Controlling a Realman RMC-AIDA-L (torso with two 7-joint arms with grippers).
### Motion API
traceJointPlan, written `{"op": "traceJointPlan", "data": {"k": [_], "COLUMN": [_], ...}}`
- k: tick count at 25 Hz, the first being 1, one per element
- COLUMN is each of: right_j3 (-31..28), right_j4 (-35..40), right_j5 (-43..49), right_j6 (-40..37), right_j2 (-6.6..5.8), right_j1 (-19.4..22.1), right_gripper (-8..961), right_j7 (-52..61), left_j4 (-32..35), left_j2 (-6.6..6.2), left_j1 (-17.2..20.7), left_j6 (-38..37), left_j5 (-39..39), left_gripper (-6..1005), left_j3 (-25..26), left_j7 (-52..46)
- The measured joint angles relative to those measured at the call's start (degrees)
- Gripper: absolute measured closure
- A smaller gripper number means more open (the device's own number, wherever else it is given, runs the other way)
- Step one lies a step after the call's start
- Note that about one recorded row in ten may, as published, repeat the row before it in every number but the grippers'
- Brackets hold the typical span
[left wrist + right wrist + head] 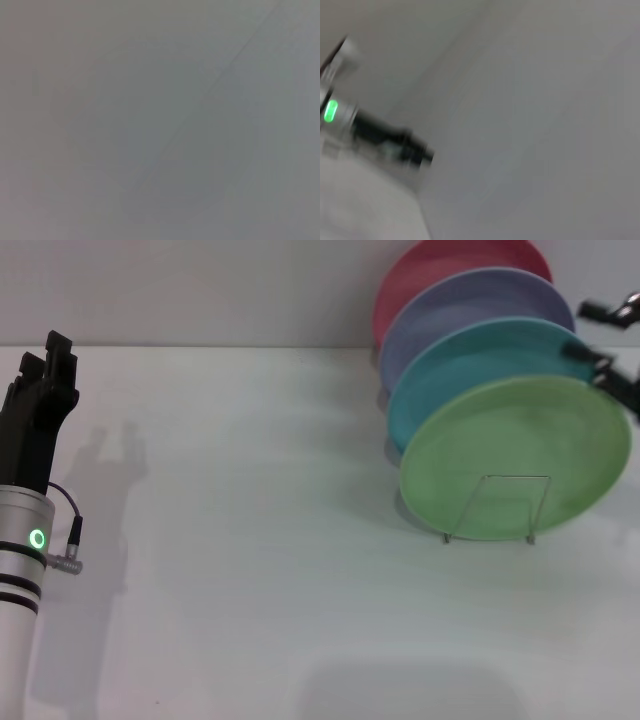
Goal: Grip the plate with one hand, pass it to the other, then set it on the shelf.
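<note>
The light-green plate [515, 440] stands on edge at the front of the wire shelf [488, 508], leaning back on the plates behind it. My right gripper [607, 340] is at the right edge of the head view, just off the green plate's upper right rim, jaws apart and empty. My left gripper [48, 355] is far off at the left, pointing up, fingers part open and empty. It also shows, blurred, in the right wrist view [415, 150]. The left wrist view shows only plain grey surface.
Behind the green plate stand a teal plate [470, 365], a lavender plate [470, 305] and a red plate [440, 265] in the same shelf. The white tabletop [250, 540] lies between the two arms, with a wall behind.
</note>
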State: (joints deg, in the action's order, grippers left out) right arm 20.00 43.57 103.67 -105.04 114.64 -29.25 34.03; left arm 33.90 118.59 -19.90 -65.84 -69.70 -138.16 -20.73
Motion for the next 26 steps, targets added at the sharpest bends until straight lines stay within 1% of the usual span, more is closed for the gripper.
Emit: {"op": "traceJointPlan", "data": {"k": [1,2,3,4,5,6,7,8,9,11,12,13,14,15,16,17,18,20,21,22,23,24,26], "right_j3": [-0.91,-3.27,-3.27,-6.55,-6.55,-8.28,-11.11,-11.11,-12.58,-15.02,-17.11,-17.11,-18.66,-18.66,-19.0,-20.06,-20.06,-22.29,-23.87,-26.45,-26.45,-27.37,-28.47], "right_j4": [-0.17,-1.42,-1.42,-4.59,-4.59,-6.75,-10.4,-10.4,-12.15,-14.71,-16.27,-16.27,-16.58,-16.58,-16.78,-17.65,-17.65,-19.07,-19.98,-22.14,-22.14,-23.75,-27.2], "right_j5": [-1.83,-5.89,-5.89,-11.29,-11.29,-14.02,-18.44,-18.44,-20.23,-22.55,-23.52,-23.52,-23.67,-23.67,-23.69,-23.81,-23.81,-24.38,-25.18,-27.41,-27.41,-28.48,-29.66], "right_j6": [-2.1,-5.58,-5.58,-8.32,-8.32,-8.56,-7.74,-7.74,-6.64,-3.2,0.87,0.87,5.93,5.93,8.13,11.92,11.92,13.28,13.29,13.11,13.11,13.01,13.02], "right_j2": [-0.7,-2.04,-2.04,-3.3,-3.3,-3.68,-4.0,-4.0,-3.92,-3.04,-1.58,-1.58,-0.1,-0.1,0.4,1.26,1.26,2.25,2.9,3.97,3.97,4.26,4.28], "right_j1": [0.36,1.39,1.39,2.92,2.92,3.84,5.65,5.65,6.6,8.25,9.64,9.64,10.61,10.61,10.99,11.58,11.58,11.96,12.15,12.46,12.46,12.61,12.93], "right_gripper": [679,680,680,680,680,681,681,681,681,682,682,682,682,673,663,654,645,626,626,626,626,626,626], "right_j7": [4.52,12.52,12.52,19.63,19.63,21.76,23.49,23.49,23.64,23.59,23.5,23.5,23.83,23.83,24.1,24.3,24.3,22.53,20.65,16.52,16.52,14.3,10.79], "left_j4": [-0.11,-0.66,-0.66,-1.56,-1.56,-2.39,-4.04,-4.04,-5.05,-7.13,-8.87,-8.87,-10.65,-10.65,-11.59,-12.92,-12.92,-13.84,-14.21,-14.94,-14.94,-15.19,-16.32], "left_j2": [-0.03,-0.08,-0.08,-0.13,-0.13,-0.14,-0.14,-0.14,-0.14,-0.14,-0.22,-0.22,-0.33,-0.33,-0.41,-0.54,-0.54,-0.58,-0.61,-0.66,-0.66,-0.67,-0.69], "left_j1": [-0.07,-0.27,-0.27,-0.53,-0.53,-0.72,-1.08,-1.08,-1.26,-1.6,-1.85,-1.85,-1.9,-1.9,-1.91,-1.93,-1.93,-1.96,-1.95,-1.72,-1.72,-1.59,-1.22], "left_j6": [-0.03,-0.13,-0.13,-0.29,-0.29,-0.58,-1.85,-1.85,-2.99,-5.44,-7.52,-7.52,-9.11,-9.11,-9.75,-10.18,-10.18,-10.23,-10.24,-10.34,-10.34,-10.42,-10.99], "left_j5": [0.0,0.05,0.05,0.51,0.51,1.12,2.72,2.72,3.98,7.14,10.25,10.25,13.16,13.16,14.92,18.08,18.08,20.75,21.96,23.8,23.8,24.18,25.23], "left_gripper": [537,536,536,536,536,536,536,535,535,535,521,506,492,477,463,448,434,405,390,376,376,376,376], "left_j3": [0.04,0.12,0.12,0.27,0.27,0.42,0.83,0.83,1.0,1.17,1.49,1.49,2.61,2.61,3.66,5.84,5.84,7.95,8.97,10.51,10.51,10.79,11.36], "left_j7": [0.09,0.25,0.25,0.39,0.39,0.52,1.31,1.31,2.26,4.45,6.11,6.11,7.1,7.1,7.35,7.68,7.68,7.99,8.16,8.25,8.25,8.31,8.44]}}
